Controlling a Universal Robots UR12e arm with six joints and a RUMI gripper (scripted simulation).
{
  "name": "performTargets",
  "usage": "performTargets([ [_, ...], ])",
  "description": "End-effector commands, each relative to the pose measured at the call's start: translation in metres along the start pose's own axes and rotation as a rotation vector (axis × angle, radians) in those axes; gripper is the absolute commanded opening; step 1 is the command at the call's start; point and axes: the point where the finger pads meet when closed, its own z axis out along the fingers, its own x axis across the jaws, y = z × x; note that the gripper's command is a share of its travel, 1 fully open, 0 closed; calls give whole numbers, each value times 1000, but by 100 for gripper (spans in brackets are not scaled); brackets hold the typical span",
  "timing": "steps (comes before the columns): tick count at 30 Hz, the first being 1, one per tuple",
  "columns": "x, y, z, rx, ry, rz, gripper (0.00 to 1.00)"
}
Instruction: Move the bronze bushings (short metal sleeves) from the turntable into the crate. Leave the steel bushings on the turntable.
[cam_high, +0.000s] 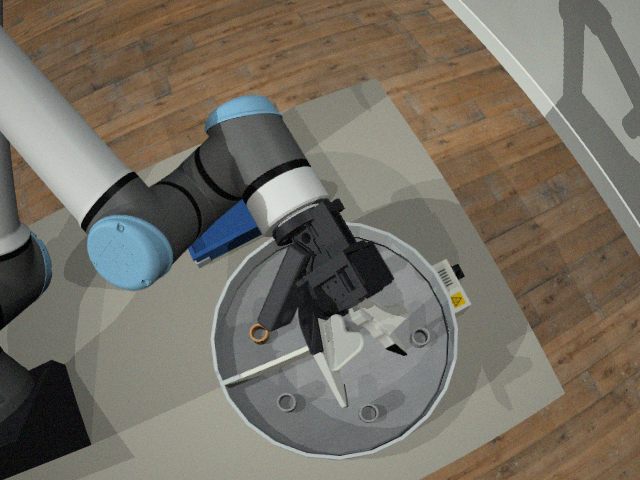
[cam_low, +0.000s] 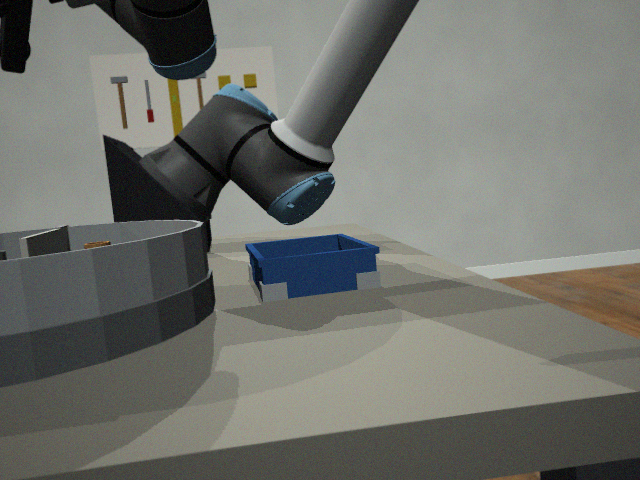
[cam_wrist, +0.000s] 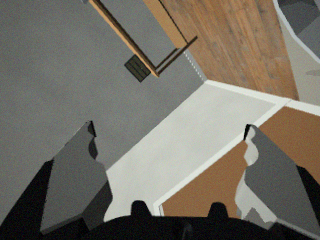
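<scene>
My gripper is open and tilted above the turntable, with nothing between its jaws. A bronze bushing stands on the turntable's left side in the top view, beside the dark gripper housing. Three steel bushings show there too: one at the right, one at the lower left and one at the bottom. The blue crate sits beside the turntable, partly hidden by the arm in the top view. Its visible interior in the exterior view shows no bushing; its floor is hidden. The wrist view shows no bushing.
A pale divider runs inward from the turntable's raised rim, just below the bronze bushing in the top view. A small white control box is at the turntable's right edge. The arm's dark base stands at the lower left.
</scene>
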Motion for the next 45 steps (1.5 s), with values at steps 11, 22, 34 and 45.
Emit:
performTargets([
  [11,0,1,0,-1,0,1,100],
  [22,0,-2,2,10,5,4,100],
  [34,1,-46,28,213,97,70,100],
  [45,5,-127,32,615,266,270,100],
])
